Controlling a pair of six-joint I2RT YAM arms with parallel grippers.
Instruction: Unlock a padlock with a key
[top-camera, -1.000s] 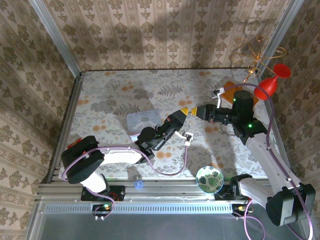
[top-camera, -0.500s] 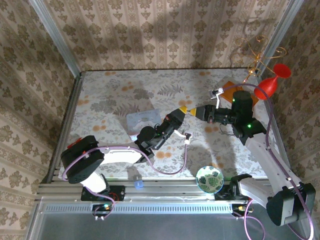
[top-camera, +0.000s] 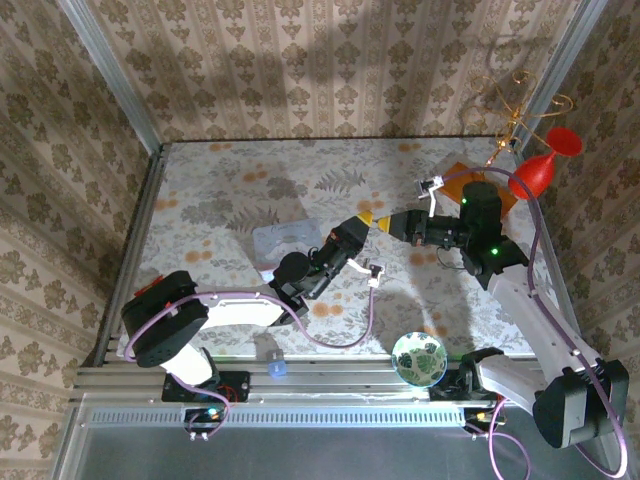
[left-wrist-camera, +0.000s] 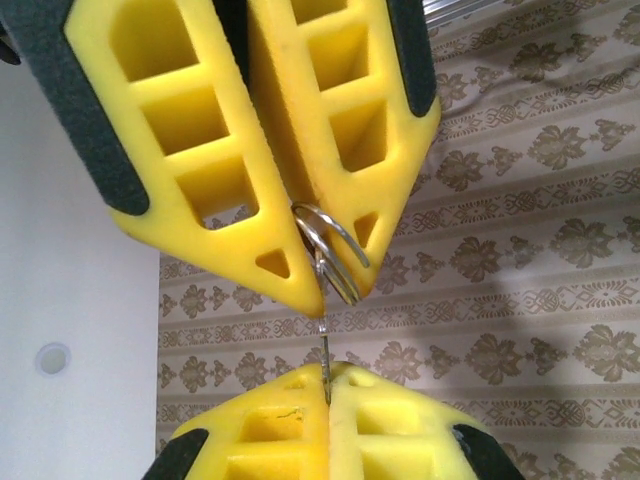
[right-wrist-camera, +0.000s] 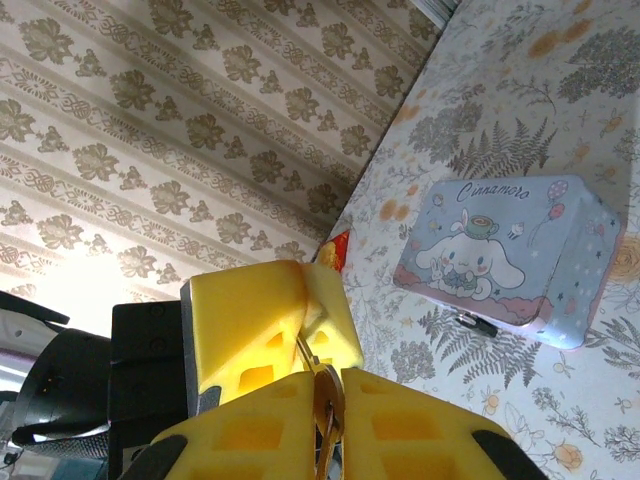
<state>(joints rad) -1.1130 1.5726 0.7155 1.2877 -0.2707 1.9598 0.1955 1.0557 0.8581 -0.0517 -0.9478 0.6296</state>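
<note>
Above the middle of the table my two grippers meet tip to tip. My left gripper (top-camera: 366, 218) (left-wrist-camera: 328, 372) is shut on the thin blade of the key (left-wrist-camera: 326, 345). My right gripper (top-camera: 386, 223) (right-wrist-camera: 335, 375) has its jaws closed on the key's golden head (right-wrist-camera: 328, 396) and its wire ring (left-wrist-camera: 330, 245). In the right wrist view the left gripper (right-wrist-camera: 306, 345) sits just above my right fingers. A small dark metal piece, apparently the padlock (right-wrist-camera: 477, 323), lies on the table against the near side of the floral tin box (right-wrist-camera: 500, 245) (top-camera: 285, 243).
A green patterned bowl (top-camera: 419, 358) stands at the near edge, with a small blue cap (top-camera: 277, 369) left of it. A red funnel (top-camera: 545, 165), an orange item (top-camera: 460, 172) and a gold wire stand (top-camera: 510, 100) crowd the back right corner.
My right gripper has barely moved, its tips still at the left gripper, and its jaws have narrowed onto the key's head. The left gripper stayed shut and shifted slightly.
</note>
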